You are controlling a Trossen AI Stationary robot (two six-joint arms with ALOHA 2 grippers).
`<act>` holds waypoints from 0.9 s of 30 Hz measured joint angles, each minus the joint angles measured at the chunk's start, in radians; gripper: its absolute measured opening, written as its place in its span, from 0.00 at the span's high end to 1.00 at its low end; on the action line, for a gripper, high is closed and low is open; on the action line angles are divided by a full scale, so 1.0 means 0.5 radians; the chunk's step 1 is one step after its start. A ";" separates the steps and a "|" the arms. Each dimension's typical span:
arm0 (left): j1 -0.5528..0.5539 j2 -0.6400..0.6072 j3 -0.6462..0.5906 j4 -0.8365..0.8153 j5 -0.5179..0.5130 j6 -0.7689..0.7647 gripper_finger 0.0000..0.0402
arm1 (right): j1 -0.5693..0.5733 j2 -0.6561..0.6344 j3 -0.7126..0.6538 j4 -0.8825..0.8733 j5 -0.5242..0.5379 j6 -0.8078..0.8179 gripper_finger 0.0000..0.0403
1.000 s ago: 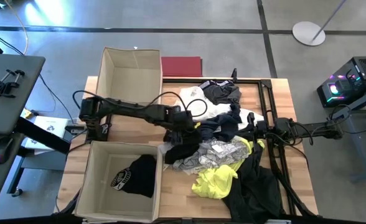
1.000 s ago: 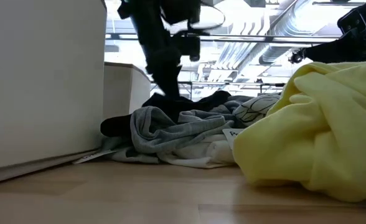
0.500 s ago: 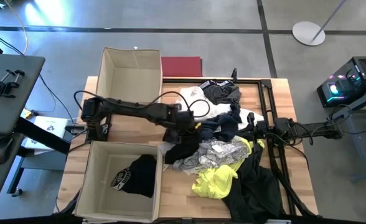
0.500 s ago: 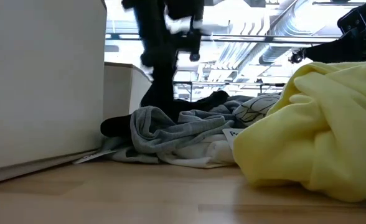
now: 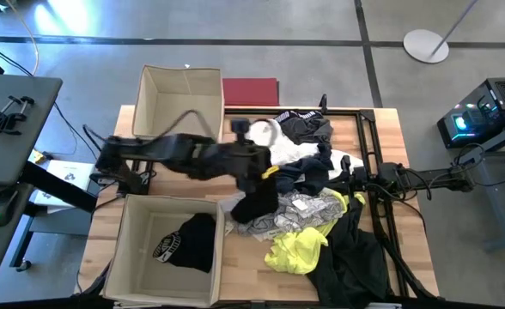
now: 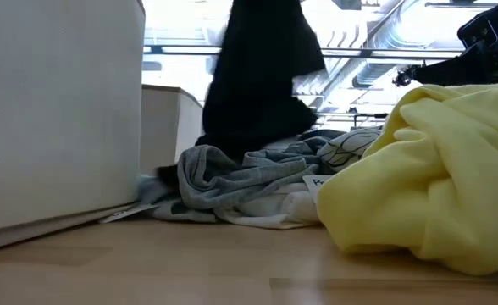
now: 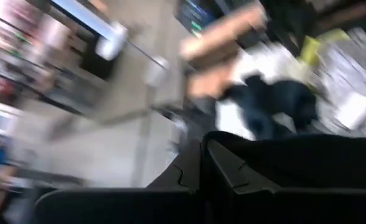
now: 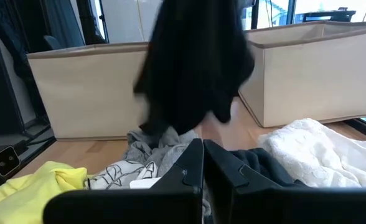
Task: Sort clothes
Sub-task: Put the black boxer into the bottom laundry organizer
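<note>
Left pincer — closed on a black garment, which hangs from it above the clothes pile on the worktop. The left arm reaches across from the worktop's left side, between the two beige boxes. Right pincer — fingers closed, empty, resting low at the pile's right edge with its arm stretched in from the right.

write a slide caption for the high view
Left gripper lifts a black garment from the clothes pile beside two beige boxes; right gripper waits.
</note>
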 joint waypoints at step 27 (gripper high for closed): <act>-1.569 -0.634 0.229 0.537 -0.105 0.533 1.00 | 0.000 0.002 0.000 0.000 0.000 0.000 1.00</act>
